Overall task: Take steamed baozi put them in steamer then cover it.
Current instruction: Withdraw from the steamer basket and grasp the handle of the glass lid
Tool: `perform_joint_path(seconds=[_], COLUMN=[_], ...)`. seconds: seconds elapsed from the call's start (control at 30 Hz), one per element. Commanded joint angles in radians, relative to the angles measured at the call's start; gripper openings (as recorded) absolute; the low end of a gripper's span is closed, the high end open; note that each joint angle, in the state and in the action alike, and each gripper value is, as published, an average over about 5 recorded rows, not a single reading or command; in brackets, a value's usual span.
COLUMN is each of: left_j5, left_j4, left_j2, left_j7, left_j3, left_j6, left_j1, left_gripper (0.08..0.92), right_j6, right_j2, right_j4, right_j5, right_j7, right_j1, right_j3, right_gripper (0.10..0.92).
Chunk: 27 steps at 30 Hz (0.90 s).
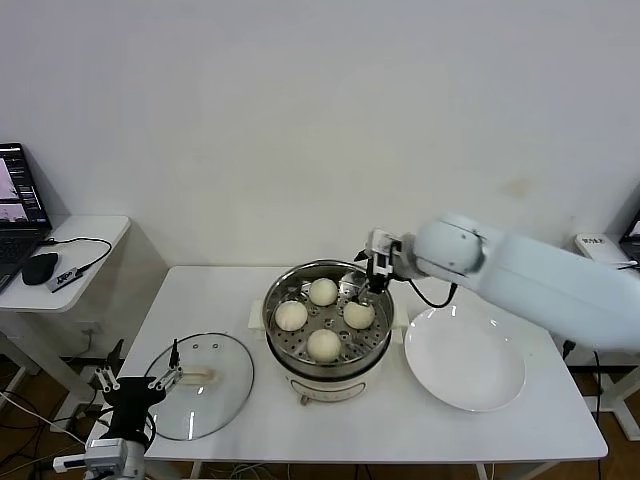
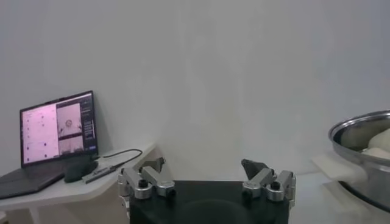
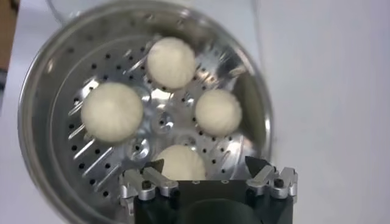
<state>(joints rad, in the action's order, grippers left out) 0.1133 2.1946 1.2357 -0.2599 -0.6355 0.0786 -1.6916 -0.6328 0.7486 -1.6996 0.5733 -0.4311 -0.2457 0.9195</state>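
Four cream-white baozi lie on the perforated tray inside the steel steamer (image 1: 279,335): one at the back (image 1: 323,291), one at the left (image 1: 291,315), one at the right (image 1: 359,314), one at the front (image 1: 324,344). My right gripper (image 1: 372,275) hangs open and empty just above the steamer's back right rim. In the right wrist view the steamer (image 3: 38,128) fills the left two thirds of the frame, and the baozi nearest my open right gripper (image 3: 207,172) lies partly under it (image 3: 180,163). The glass cover (image 1: 228,377) lies flat on the table at the front left. My left gripper (image 1: 135,381) is open, held high beside it.
A flat white plate (image 1: 465,358) lies bare on the table right of the steamer. A side desk at the far left holds a laptop (image 1: 20,200), a mouse (image 1: 40,267) and a cable. The laptop also shows in the left wrist view (image 2: 56,128), with the steamer's rim (image 2: 359,125).
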Motion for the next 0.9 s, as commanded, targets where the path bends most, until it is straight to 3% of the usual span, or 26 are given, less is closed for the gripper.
perform_joint_path(seconds=[0.03,0.17,0.43,0.6,0.9], left_j5=[-0.009,-0.021,-0.085,-0.264,-0.866], left_j4=[-0.016,-0.036,-0.111,-0.179,-0.236], left_j2=[0.002,0.015,0.046,0.036,-0.041], left_j7=[0.011,0.011,0.009,-0.014,0.000], left_j3=[0.016,0.031,0.056,0.056,-0.018], left_j6=[-0.030,-0.042,-0.090,-0.143,-0.186], left_j1=[0.002,0.005,0.004,0.013,-0.022], left_gripper=[0.823,0.823,0.823,0.823,0.823], right_j6=[0.367,0.545,0.799,0.813,0.766], right_j2=[-0.194,-0.096,0.340,0.543,0.697], right_j4=[-0.180,-0.156,-0.078,-0.129,-0.200], right_j5=[0.055,-0.035,-0.254,-0.285,-0.390], right_j7=[0.518,0.518,0.326,0.203,0.146], right_j1=[0.737,1.070,1.464,1.650,1.897], right_j3=[-0.653,-0.959,-1.491,-1.685,-1.815], right_gripper=[0.823,0.823,0.823,0.823,0.823])
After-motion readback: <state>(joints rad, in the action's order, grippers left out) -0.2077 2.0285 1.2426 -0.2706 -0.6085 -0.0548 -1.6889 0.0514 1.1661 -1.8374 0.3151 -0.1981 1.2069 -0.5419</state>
